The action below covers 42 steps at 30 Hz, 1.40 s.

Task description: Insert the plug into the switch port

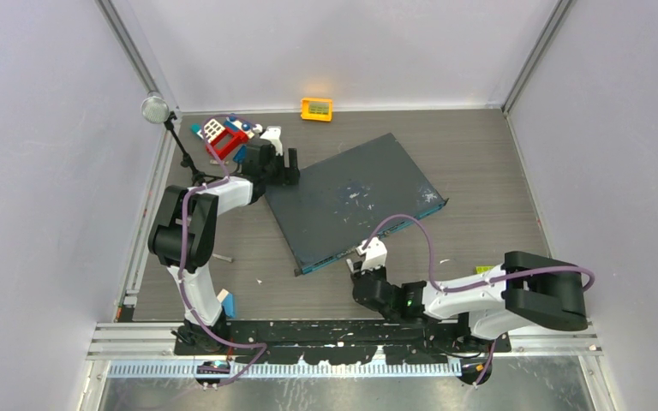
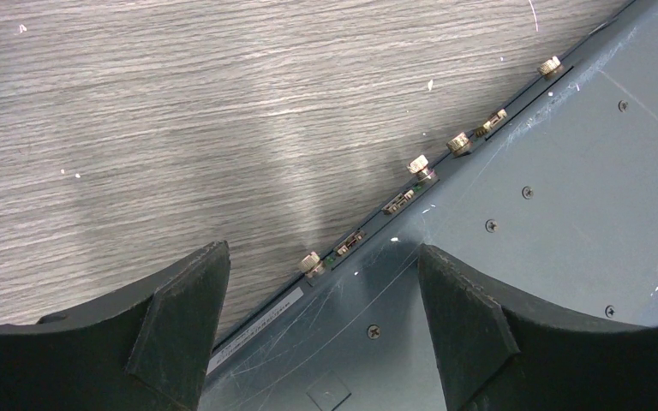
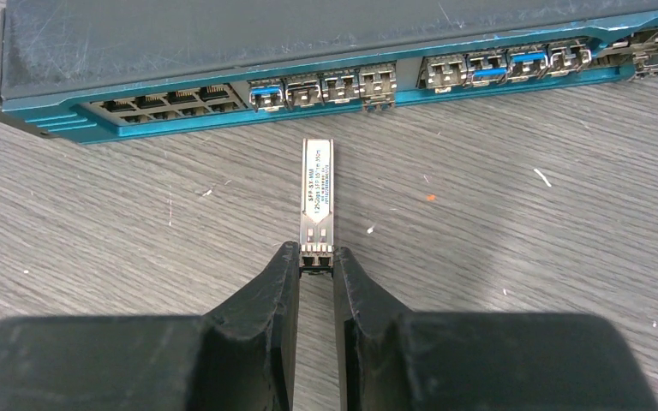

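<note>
The switch is a flat dark-grey box with white scuffs, lying at an angle mid-table. Its teal front face carries a row of ports. A slim silver plug points at that row, its tip a short gap from the face. My right gripper is shut on the plug's rear end, seen in the top view as the right gripper just in front of the switch. My left gripper stands open above the switch's rear edge with brass thumbscrews, and nothing is between its fingers.
A small orange-yellow box sits at the back wall. A pile of red, blue and white pieces lies behind the left gripper. A round lamp on a stand is back left. A purple cable loops over the switch's front edge.
</note>
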Available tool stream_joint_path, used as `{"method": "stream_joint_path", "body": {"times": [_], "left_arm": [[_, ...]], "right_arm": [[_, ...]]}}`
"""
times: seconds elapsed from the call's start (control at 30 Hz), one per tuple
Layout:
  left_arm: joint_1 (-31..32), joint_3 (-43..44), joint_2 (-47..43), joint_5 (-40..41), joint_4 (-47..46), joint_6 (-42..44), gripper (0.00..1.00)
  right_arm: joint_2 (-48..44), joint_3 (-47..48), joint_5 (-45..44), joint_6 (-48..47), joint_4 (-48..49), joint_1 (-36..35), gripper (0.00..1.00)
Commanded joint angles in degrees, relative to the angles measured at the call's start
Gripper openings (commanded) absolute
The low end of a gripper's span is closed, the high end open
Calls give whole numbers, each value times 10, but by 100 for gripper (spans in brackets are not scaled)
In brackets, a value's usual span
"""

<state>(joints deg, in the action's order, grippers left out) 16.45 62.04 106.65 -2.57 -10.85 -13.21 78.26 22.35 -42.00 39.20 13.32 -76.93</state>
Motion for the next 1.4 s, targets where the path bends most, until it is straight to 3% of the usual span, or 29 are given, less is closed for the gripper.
{"method": "stream_joint_path", "body": {"times": [0.0,0.73,1.37], "left_arm": [[9,1,23,12,49,18,82],[11,4,24,17,51,21,82],[13,5,25,19,53,22,82]], "right_arm": [[-24,-9,6,-9,34,-5,1],[57,25,-7,-65,87,-7,0],[71,22,-30,-76,133,-7,1]]}}
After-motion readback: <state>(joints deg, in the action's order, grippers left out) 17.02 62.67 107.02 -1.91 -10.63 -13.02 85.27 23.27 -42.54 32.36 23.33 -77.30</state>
